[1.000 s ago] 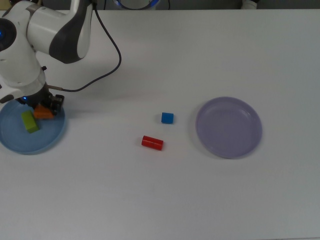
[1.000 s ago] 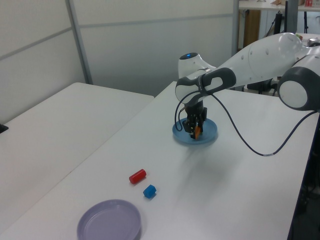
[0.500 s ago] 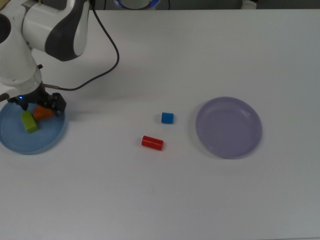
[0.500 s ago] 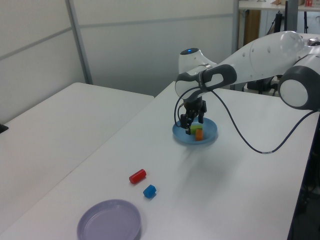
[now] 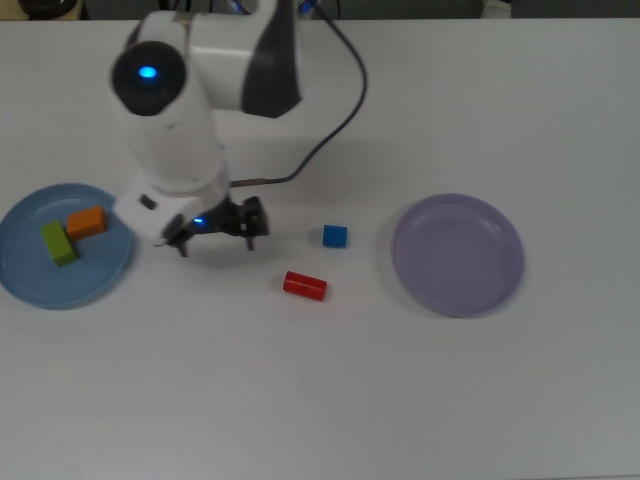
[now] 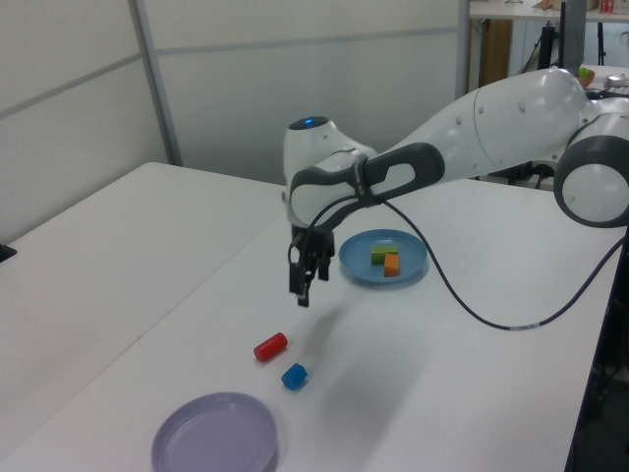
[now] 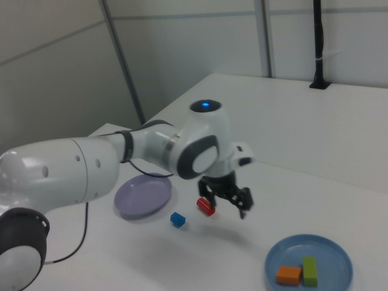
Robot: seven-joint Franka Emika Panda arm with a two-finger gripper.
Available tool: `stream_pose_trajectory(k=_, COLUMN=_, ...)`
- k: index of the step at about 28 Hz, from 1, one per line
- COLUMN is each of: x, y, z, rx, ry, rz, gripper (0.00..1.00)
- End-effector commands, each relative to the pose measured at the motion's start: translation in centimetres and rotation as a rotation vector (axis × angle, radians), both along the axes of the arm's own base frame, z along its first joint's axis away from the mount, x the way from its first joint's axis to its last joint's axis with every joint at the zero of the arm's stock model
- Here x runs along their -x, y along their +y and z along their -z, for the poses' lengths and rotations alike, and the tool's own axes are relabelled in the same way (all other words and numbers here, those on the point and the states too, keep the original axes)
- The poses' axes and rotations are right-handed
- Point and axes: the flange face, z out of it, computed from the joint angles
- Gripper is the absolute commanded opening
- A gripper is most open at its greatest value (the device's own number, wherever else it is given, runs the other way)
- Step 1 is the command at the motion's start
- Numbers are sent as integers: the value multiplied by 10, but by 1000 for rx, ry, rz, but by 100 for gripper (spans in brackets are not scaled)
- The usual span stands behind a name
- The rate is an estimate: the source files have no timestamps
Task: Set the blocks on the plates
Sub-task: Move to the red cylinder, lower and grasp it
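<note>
The gripper (image 5: 216,232) hangs open and empty above bare table (image 5: 330,390), between the light blue plate (image 5: 30,280) holding the green brick (image 5: 59,243) and orange block (image 5: 87,222), and the red bar (image 5: 304,286), blue cube (image 5: 335,236) and empty lavender plate (image 5: 457,254)

The white Panda arm reaches in from the top view's far edge, its wrist bent straight down. Its gripper (image 5: 217,232) (image 6: 302,278) (image 7: 227,200) hangs above the table, black fingers (image 7: 243,204) spread apart and holding nothing.

No text, label, brand, number or sign can be read anywhere in the top, left or right views.
</note>
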Motion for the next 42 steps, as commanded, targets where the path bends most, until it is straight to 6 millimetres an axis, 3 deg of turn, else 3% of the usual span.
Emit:
stream_pose_trajectory(k=1, x=3, y=29, z=-6, rx=1, ry=3, rz=2, gripper=100)
stream_pose_trajectory(k=7, x=3, y=54, z=-3, rx=-7, ry=13, rz=92, gripper=100)
stream_pose_trajectory(k=13, x=3, y=62, z=1, rx=-18, ry=17, rz=223, gripper=100)
stream_pose_trajectory(k=24, x=1, y=126, z=24, rx=-26, ry=-5, rz=298, gripper=100)
stream_pose_trajectory(k=39, x=-13, y=117, z=72, rx=-25, ry=-43, rz=336, gripper=100)
stream_pose_trajectory(k=42, x=-16, y=115, z=79, rx=-29, ry=-66, rz=340, gripper=93)
